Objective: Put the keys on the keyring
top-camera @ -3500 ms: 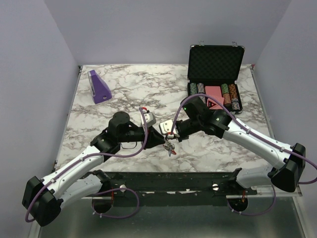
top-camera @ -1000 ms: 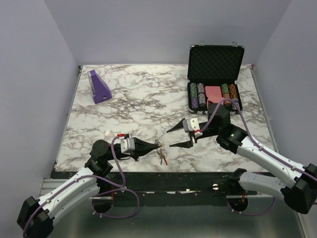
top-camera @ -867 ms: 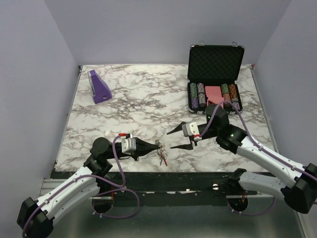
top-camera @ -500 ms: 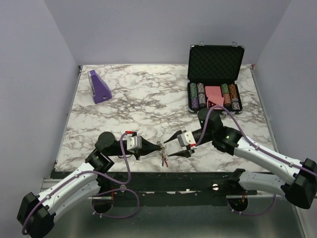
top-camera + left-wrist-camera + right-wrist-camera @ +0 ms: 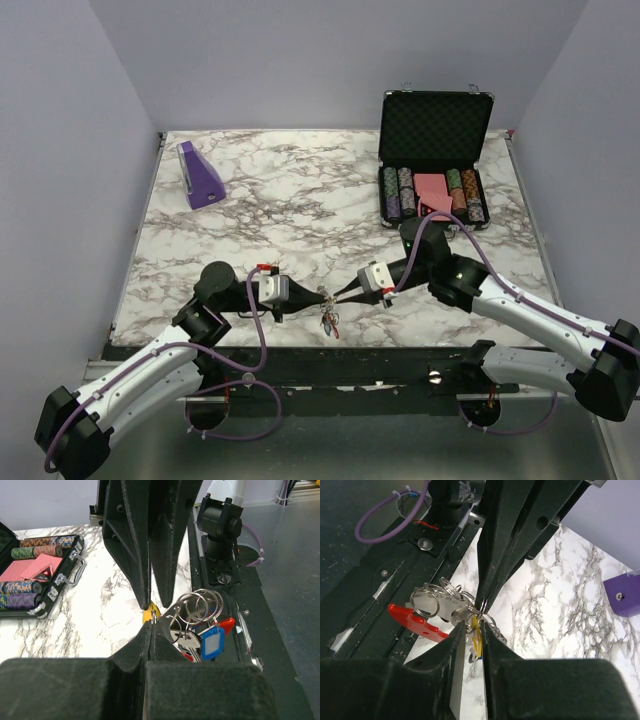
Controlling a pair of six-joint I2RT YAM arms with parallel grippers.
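The keyring, a bunch of thin metal rings with a red curved piece and a blue tag, hangs near the table's front edge. My left gripper is shut, pinching one thin ring at its fingertips. My right gripper meets it tip to tip. Its jaws have narrowed to a slim gap around the yellow key, which sits between the pads and looks to touch one. Silver keys hang in the bunch; their heads are visible.
An open black case with poker chips and cards stands at the back right. A purple wedge-shaped object sits at the back left. The table's front edge and black rail lie just below the grippers.
My right gripper has stayed near the keyring and its jaws have narrowed from wide open to a slim gap around the yellow key. My left gripper has shut on the ring.
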